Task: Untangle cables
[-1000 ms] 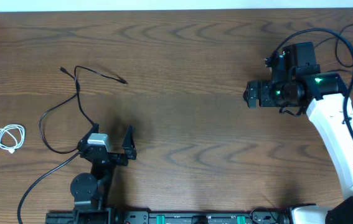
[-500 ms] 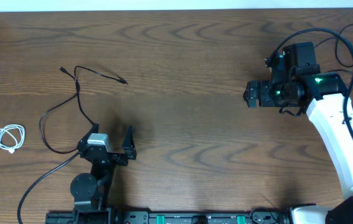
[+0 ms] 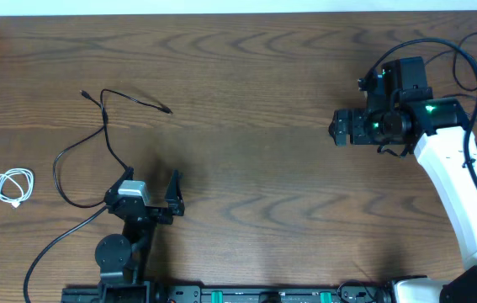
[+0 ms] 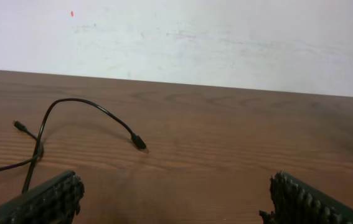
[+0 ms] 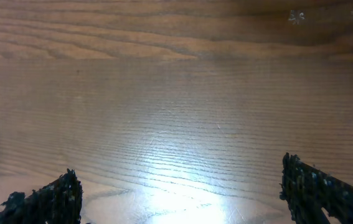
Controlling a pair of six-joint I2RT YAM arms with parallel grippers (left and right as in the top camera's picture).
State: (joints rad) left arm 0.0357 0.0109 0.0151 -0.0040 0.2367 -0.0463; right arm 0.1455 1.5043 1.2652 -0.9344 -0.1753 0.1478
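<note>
Tangle of black cables lies at 11 o'clock of the nearer, wide-open empty left gripper, strands running roughly 12-to-6, white cable coiled at its 9; open right gripper well apart.

1. I'm looking at a robotics lab bench. My left arm and right arm both rise from a black equipment rail along the near edge.
2. Green status lights are glowing on the right arm's wrist.
3. The rest is a plain wood-grain table with a bare white wall on the far side.
</note>
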